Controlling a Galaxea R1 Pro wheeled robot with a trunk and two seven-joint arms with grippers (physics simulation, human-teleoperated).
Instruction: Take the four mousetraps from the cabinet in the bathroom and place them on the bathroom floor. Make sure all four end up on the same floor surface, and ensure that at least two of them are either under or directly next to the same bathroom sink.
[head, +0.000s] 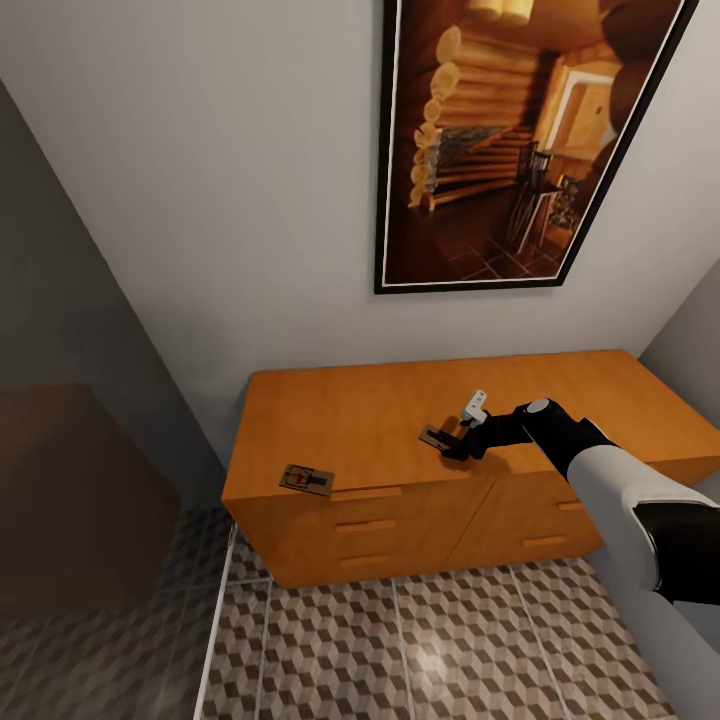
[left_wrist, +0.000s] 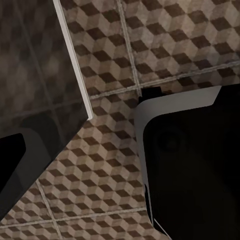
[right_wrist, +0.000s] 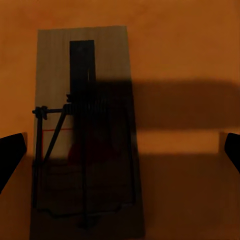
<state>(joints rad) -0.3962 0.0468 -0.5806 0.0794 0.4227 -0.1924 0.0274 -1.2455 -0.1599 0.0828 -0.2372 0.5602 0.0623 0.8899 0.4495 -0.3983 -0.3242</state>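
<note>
Jaws of my right gripper (head: 447, 446) spreading wide, hovering over mousetrap (right_wrist: 85, 135) on cabinet (head: 340, 420), lining up pickup; left gripper's state untellable.

Two mousetraps (head: 306, 480) (head: 434, 437) apart on the cabinet (head: 370, 420), one at its front-left corner.

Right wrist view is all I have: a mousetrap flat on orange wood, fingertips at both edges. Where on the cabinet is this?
Observer: Roughly mid-top of the cabinet, back from the front edge. The right gripper is open right at that mousetrap.
Operator: Other traps out?
Observer: One. A second mousetrap lies at the top's front corner on the robot's left side.
Operator: Drawers open?
Observer: No, the drawers in the head view are all closed.
</note>
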